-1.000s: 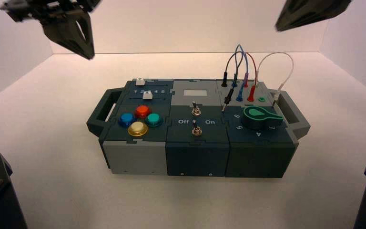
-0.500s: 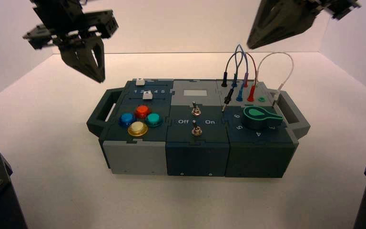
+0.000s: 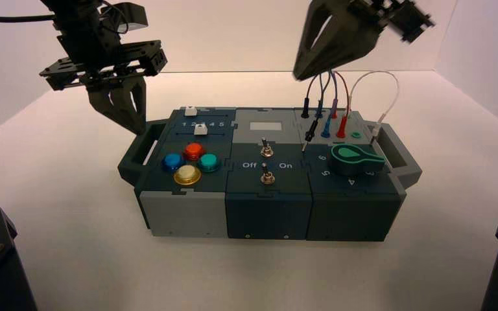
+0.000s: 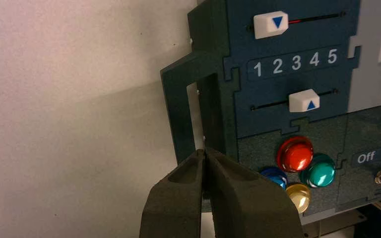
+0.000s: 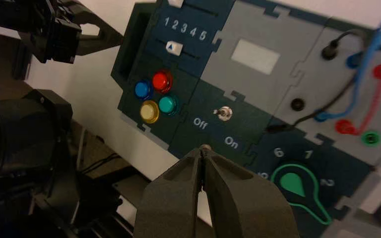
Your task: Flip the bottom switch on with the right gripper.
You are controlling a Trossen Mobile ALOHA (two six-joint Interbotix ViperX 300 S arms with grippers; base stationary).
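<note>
Right end effector (image 3: 297, 75): raised over the far part of the box, around the middle; fingers pressed together at the tips, nothing pinched. High view shows it apart from the near switch; in its wrist view the tips overlap the small metal base of that switch, hiding most of it.

Task's thing: bottom switch (image 3: 268, 177), small metal toggle with dark lever, near part of the dark middle panel (image 3: 243, 185). Its twin (image 3: 267, 151) sits farther off on the same panel, with the "Off" (image 5: 200, 123) and "On" (image 5: 231, 142) lettering between the two. Lever setting of the near one: cannot tell.

Progress, as judged: approach stage. No contact; flip yet to be made. Left to do: lower the closed tips beside the lever, push it toward the "On" side, lift clear. The twin should be left alone.

Farther out: four coloured buttons (image 3: 194, 151) to the left, green knob (image 3: 347, 160) to the right. Left end effector (image 4: 203, 151) by the box's left handle (image 4: 177, 116), tips together, empty, apparently waiting.
</note>
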